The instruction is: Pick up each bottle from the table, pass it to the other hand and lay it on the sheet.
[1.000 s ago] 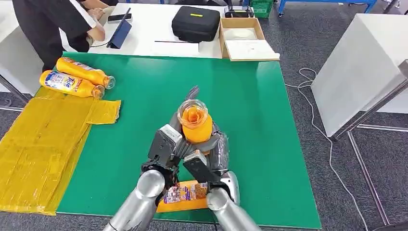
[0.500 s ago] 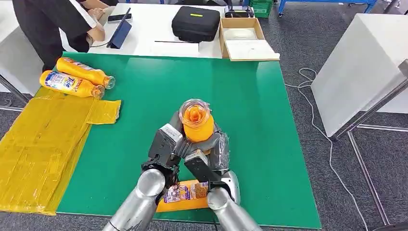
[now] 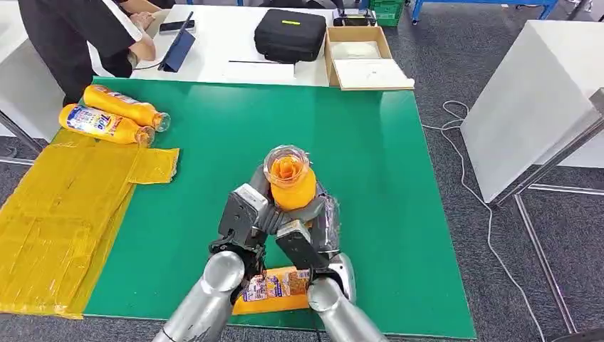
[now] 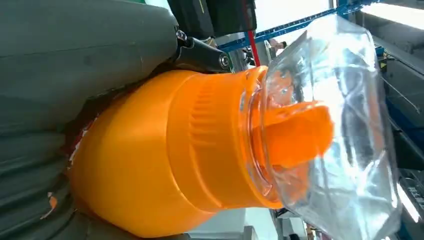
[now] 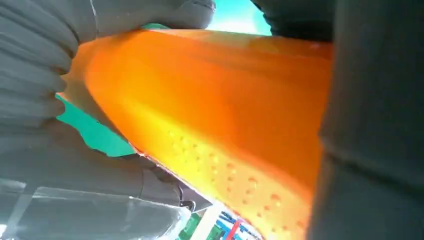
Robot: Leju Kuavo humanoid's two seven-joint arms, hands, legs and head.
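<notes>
Bright, even overhead light fills the head view, sharp throughout, with soft faint shadows on the green table [image 3: 370, 178]. In the left wrist view the clear cap [image 4: 340, 135] catches white glare. The right wrist view is blurred, the orange bottle [image 5: 220, 115] too close to focus.

The person's hand [image 3: 144, 48] shifted on the white table [image 3: 214, 50].

arms: I see two rounded silver forearms, my left arm [image 3: 206, 299] and right arm [image 3: 335, 313], smooth and glossy.
wrists: dark blocks with grey box-shaped covers.
left hand [image 3: 246, 214]: grey ribbed cover, darker fingers; a small screw head on a black link in its wrist view.
right hand [image 3: 313, 228]: grey ribbed cover, thick grey thumb.
</notes>
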